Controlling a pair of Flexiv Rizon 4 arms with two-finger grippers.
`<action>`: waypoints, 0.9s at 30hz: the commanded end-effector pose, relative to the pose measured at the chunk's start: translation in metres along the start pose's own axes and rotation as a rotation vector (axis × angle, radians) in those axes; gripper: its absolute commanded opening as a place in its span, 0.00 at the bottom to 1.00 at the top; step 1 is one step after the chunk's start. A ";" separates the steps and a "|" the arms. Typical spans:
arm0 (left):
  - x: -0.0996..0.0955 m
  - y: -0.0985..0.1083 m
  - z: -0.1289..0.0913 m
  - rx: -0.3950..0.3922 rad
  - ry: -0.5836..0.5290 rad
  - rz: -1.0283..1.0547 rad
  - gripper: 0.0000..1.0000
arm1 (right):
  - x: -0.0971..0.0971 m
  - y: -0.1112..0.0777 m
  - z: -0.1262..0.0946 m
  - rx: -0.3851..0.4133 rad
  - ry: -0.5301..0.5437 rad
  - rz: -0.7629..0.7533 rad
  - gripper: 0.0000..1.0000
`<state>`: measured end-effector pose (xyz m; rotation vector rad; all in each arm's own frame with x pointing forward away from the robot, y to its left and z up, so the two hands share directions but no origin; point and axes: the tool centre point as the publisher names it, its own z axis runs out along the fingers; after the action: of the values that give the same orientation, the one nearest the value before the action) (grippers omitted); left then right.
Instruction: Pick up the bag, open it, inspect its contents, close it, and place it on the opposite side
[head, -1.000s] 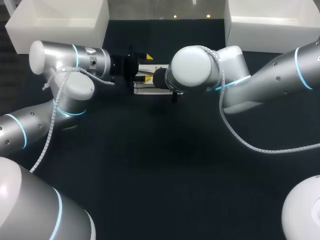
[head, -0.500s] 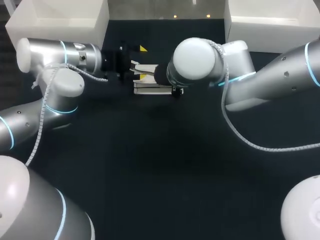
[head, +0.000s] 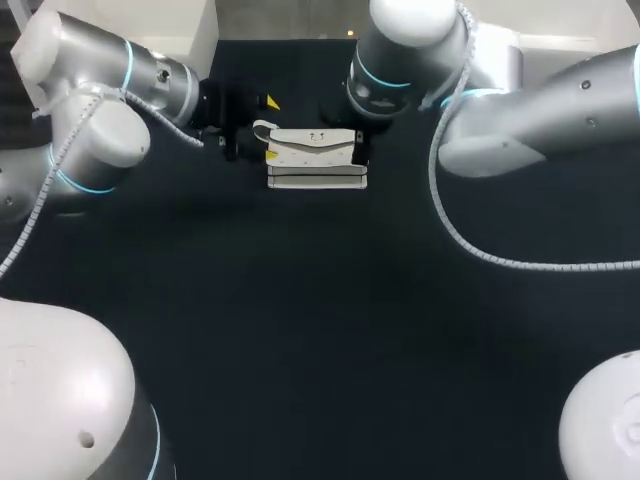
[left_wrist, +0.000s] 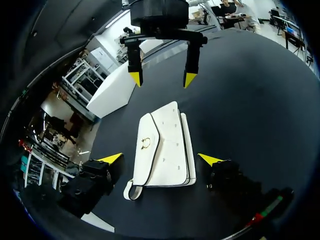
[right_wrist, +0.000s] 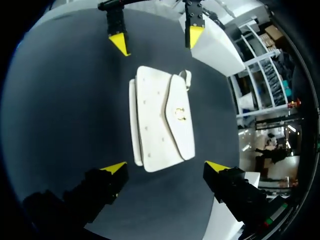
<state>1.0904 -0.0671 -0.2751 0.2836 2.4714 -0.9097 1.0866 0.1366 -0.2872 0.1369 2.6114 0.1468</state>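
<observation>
Head view: closed white flap handbag (head: 312, 155) lies flat on the dark table (head: 320, 330), upper middle of frame.
Left gripper (left_wrist: 161, 159) is stationed at the bag's left end, beside the strap loop (left_wrist: 131, 191); right gripper (right_wrist: 165, 167) is stationed at its right end. Both wrist views show the fingers spread wide, flanking the bag ends without contact. A gold clasp (left_wrist: 145, 144) sits on the flap.

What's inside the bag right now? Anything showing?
Nothing inside shows. The white bag lies flat on the table with its flap closed over the opening and the gold clasp on it. The flap covers the contents.
</observation>
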 end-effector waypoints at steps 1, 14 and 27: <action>0.000 0.002 -0.013 -0.008 0.187 -0.052 1.00 | -0.009 0.005 -0.006 0.015 0.125 -0.002 1.00; 0.005 0.006 -0.018 -0.077 0.260 -0.158 1.00 | -0.023 0.003 -0.006 0.010 0.250 0.009 1.00; 0.005 0.006 -0.018 -0.077 0.260 -0.158 1.00 | -0.023 0.003 -0.006 0.010 0.250 0.009 1.00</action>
<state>1.0812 -0.0507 -0.2687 0.1921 2.7951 -0.8852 1.1011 0.1344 -0.2717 0.1419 2.8468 0.1701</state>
